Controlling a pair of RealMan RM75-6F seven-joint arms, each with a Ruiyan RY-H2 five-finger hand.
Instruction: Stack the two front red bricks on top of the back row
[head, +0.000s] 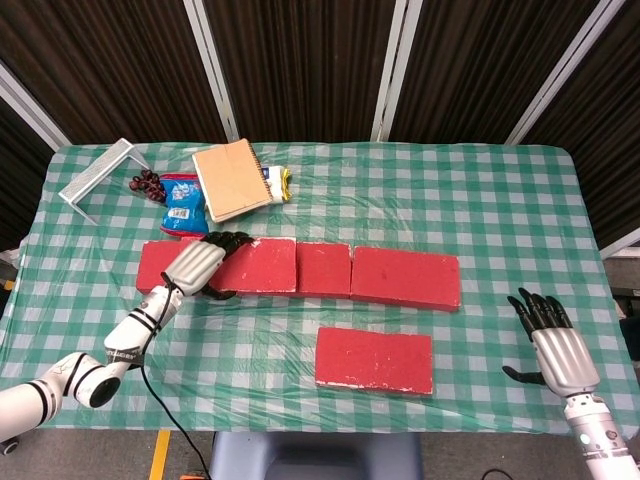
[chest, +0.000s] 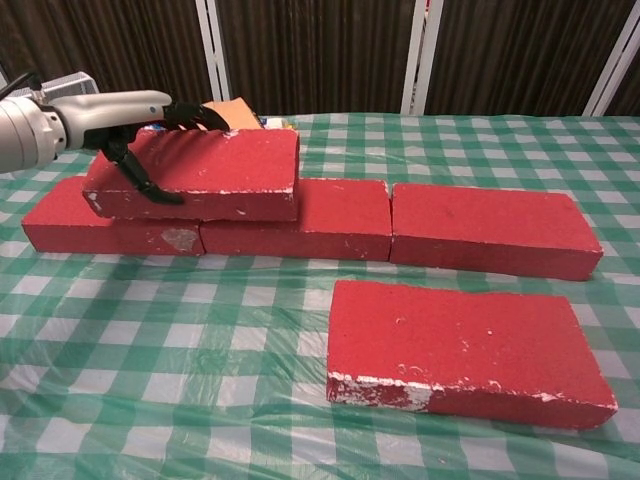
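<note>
My left hand (head: 201, 265) (chest: 135, 118) grips the left end of a red brick (head: 258, 266) (chest: 200, 172), held over the joint between the left (head: 160, 265) (chest: 70, 220) and middle (head: 325, 270) (chest: 320, 215) bricks of the back row. Whether it rests on them or hangs just above, I cannot tell. The right back-row brick (head: 405, 277) (chest: 490, 228) lies bare. The other front red brick (head: 374, 359) (chest: 465, 350) lies flat near the table's front edge. My right hand (head: 553, 343) hovers open at the front right, apart from every brick.
Behind the row lie a brown notebook (head: 230, 178) (chest: 212, 125), a blue snack bag (head: 183, 205), a dark bunch of grapes (head: 147, 183) and a yellow-white packet (head: 278, 184). A white wire rack (head: 100, 175) (chest: 55, 92) stands at the back left. The checked tablecloth (head: 480, 210) covers the table.
</note>
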